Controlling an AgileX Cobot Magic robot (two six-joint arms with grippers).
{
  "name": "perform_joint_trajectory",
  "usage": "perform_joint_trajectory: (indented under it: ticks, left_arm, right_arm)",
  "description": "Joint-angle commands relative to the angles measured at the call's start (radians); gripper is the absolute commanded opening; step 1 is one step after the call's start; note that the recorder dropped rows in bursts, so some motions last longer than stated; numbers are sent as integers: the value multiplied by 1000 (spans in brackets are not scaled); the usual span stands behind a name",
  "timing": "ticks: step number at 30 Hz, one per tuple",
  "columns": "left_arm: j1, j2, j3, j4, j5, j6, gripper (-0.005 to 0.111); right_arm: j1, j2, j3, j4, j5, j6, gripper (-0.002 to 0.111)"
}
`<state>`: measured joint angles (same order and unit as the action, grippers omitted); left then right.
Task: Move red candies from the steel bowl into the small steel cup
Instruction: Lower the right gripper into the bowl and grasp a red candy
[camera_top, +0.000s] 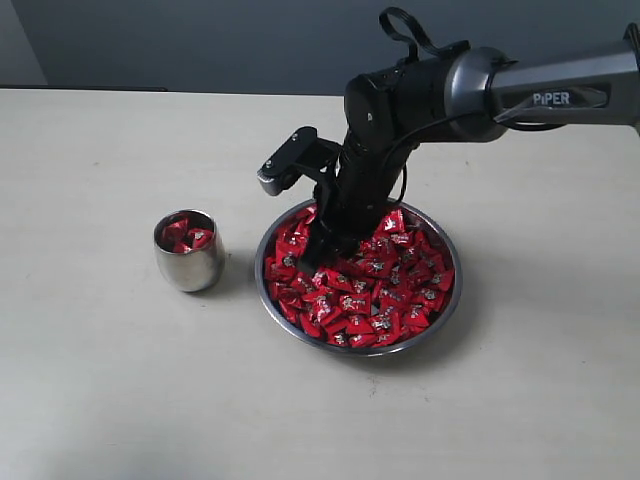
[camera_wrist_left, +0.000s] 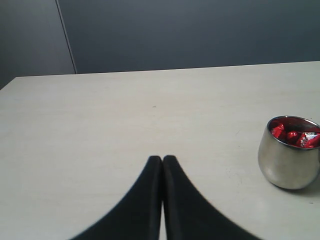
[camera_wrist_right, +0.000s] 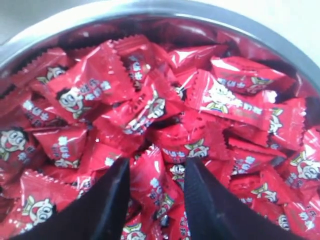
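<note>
Pale matte tabletop. The right gripper is down in the shiny, shallow steel bowl, jaws spread, with crinkly red candies between them. The rounded small steel cup stands beside the bowl, with a few candies inside. The left gripper is pinched closed.

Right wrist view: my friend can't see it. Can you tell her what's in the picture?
The right gripper holds its two black fingers apart, down in a heap of red candies with cartoon faces on their wrappers, one candy lying between the fingers. The candies fill the steel bowl, whose shiny rim curves behind them.
</note>
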<state>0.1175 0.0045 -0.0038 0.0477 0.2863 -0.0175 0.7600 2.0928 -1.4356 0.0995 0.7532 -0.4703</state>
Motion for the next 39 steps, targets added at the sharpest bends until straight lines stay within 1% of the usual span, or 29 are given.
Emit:
perform_joint_trajectory:
  ticks: [1,6,11,21,39]
  left_arm:
    - [1,-4,4,-3,-2,-2,0]
    - [1,-4,4,-3,-2,-2,0]
    - [1,-4,4,-3,-2,-2,0]
    - [1,-4,4,-3,-2,-2,0]
    - [1,-4,4,-3,-2,-2,0]
  right_arm:
    - [-1,25,-6,3,25,2,36]
    - [-1,33,-6,-5,27,2,36]
    - [-1,33,-6,-99,30,40,36]
    - [-1,33,-6,-143,24,75,36]
    - [-1,-32,-6,-142,12,82,36]
